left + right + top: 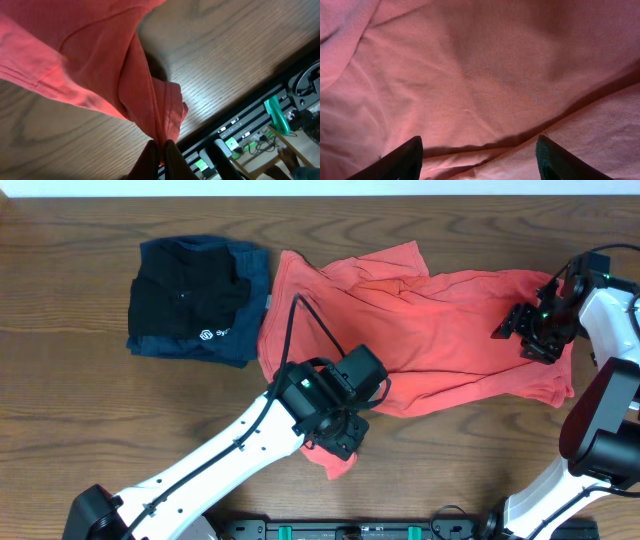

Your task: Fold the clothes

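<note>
A crumpled red shirt (pixel 440 330) lies spread across the middle and right of the table. My left gripper (pixel 340 442) is shut on a lower corner of the red shirt (pixel 150 85) and holds it pinched between the fingers (pixel 161 146) near the table's front edge. My right gripper (pixel 535 330) is open, its fingers wide apart just above the shirt's right part (pixel 485 75), with a fold of cloth lying between the fingertips (pixel 479 150).
A folded dark navy garment (pixel 195 300) with a small white logo lies at the back left. The table's front edge with a black rail and cables (pixel 260 125) is close to my left gripper.
</note>
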`<state>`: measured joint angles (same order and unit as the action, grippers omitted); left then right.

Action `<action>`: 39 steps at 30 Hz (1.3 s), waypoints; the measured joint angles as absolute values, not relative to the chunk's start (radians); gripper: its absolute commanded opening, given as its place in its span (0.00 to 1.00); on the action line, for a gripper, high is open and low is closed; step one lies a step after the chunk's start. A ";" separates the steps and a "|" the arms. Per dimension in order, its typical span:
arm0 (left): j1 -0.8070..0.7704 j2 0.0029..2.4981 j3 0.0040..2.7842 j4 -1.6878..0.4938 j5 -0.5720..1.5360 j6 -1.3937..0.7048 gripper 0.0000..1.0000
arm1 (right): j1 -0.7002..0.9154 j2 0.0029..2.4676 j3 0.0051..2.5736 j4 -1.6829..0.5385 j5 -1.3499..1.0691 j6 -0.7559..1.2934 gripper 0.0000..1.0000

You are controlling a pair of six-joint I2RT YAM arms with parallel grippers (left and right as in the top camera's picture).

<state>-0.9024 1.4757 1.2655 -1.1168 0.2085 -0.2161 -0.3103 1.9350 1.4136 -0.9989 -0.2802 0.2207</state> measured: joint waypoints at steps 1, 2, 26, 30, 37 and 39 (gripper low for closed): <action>-0.907 1.483 1.266 -1.114 0.212 -0.218 0.06 | -0.310 1.935 1.414 -0.999 -0.280 0.221 0.71; -0.913 1.489 1.265 -1.110 0.213 -0.221 0.06 | -0.310 1.935 1.414 -0.999 -0.280 0.220 0.71; -1.050 1.562 1.264 -1.123 0.160 -0.267 0.86 | -0.310 1.935 1.414 -0.997 -0.281 0.220 0.72; -1.017 1.562 1.216 -1.124 0.102 -0.350 0.86 | -0.310 1.935 1.414 -0.997 -0.280 0.220 0.72; -0.826 1.565 0.951 -0.916 0.110 -0.484 0.75 | -0.310 1.935 1.414 -0.998 -0.280 0.220 0.72; -0.767 1.567 0.891 -0.858 0.149 -0.495 0.66 | -0.310 1.935 1.414 -0.998 -0.280 0.220 0.72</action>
<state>-0.7666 1.5669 0.8906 -0.8581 0.1493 -0.4950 -0.3103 1.9350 1.4136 -0.9977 -0.2802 0.2203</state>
